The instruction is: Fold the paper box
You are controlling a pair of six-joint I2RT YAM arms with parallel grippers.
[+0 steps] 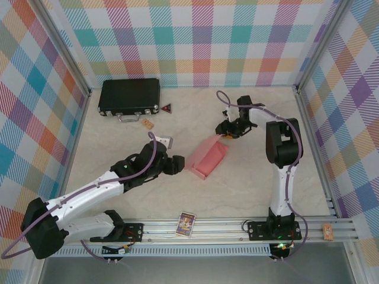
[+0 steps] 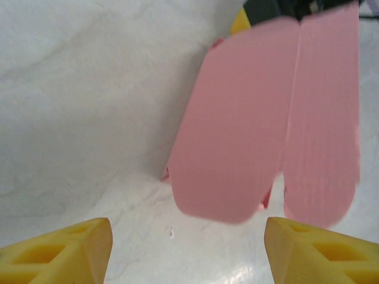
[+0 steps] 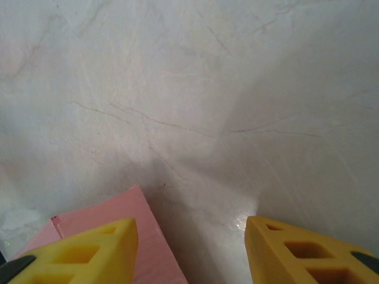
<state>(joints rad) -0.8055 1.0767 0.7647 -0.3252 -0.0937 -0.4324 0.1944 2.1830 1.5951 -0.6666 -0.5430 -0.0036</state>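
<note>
Left gripper point(image 2: 186, 234) and right gripper point(image 3: 189, 228) gape empty; pink paper box point(image 2: 249, 118) shows rounded flaps.

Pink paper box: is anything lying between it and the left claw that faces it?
Nothing visible is. In the left wrist view, a strip of bare table separates the open left gripper from the rounded flaps of the paper box. The black case sits well away, at the back wall.
</note>
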